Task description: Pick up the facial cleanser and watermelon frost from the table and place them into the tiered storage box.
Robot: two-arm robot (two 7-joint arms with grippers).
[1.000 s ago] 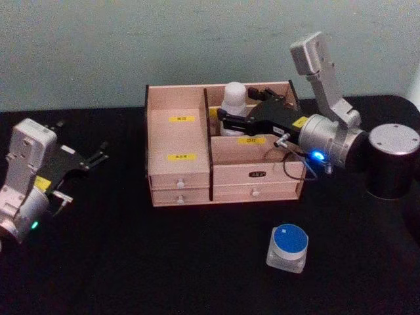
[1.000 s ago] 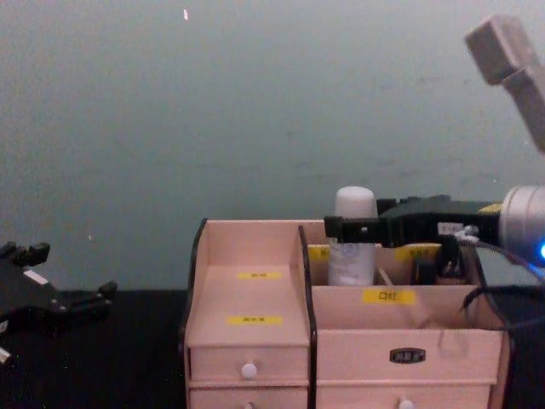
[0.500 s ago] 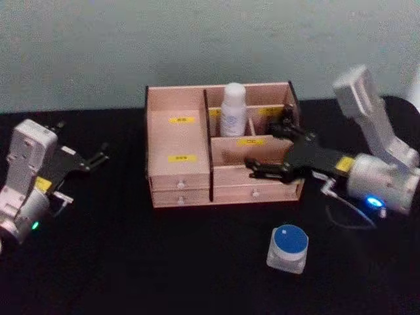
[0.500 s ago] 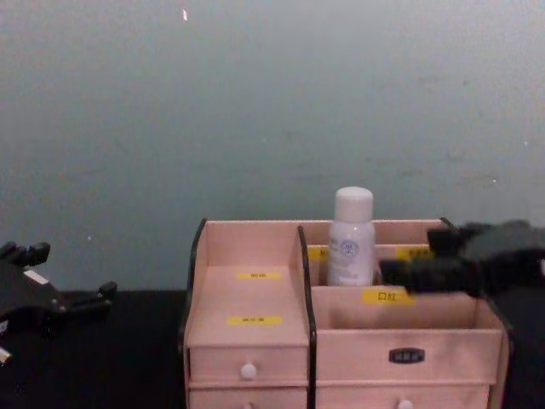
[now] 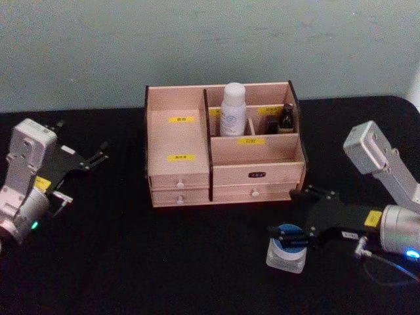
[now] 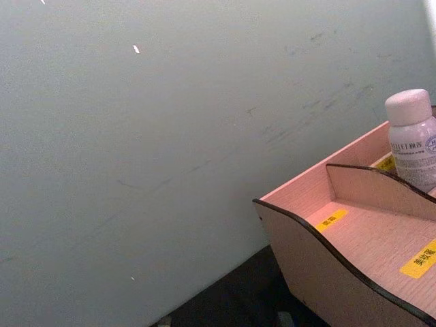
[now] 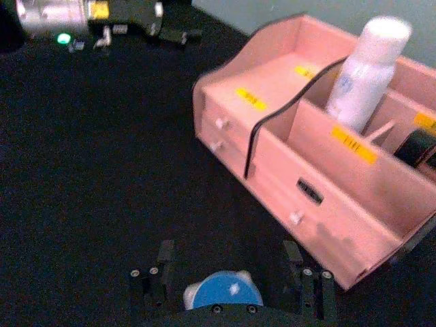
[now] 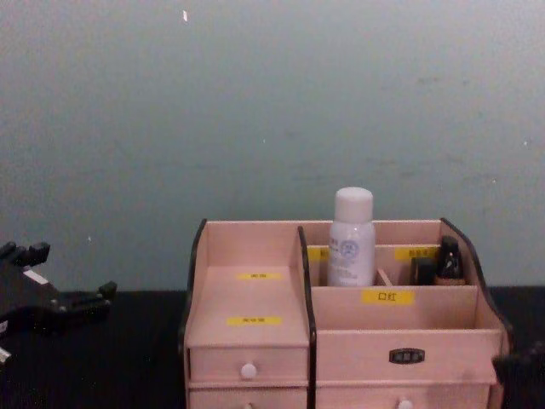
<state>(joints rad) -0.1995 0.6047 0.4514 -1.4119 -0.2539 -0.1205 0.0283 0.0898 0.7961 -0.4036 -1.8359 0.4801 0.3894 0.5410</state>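
Just before the tiered storage box, the right gripper moves above the watermelon frost jar, fingers apart. The facial cleanser stands in the box's rear compartment. The left gripper sits parked to the box's left, fingers apart.

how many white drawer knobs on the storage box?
3 on the tiered storage box: upper left knob, lower left knob, lower right knob. Upper right drawer front shows a dark plate, no knob visible.

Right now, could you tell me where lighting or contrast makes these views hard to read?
Head view: the black fingers of the right gripper blend into the black table around the blue-lidded jar. Right wrist view: the same, though the jar's lid stands out. Chest view: the left gripper is a silhouette; the tiered storage box is evenly lit.
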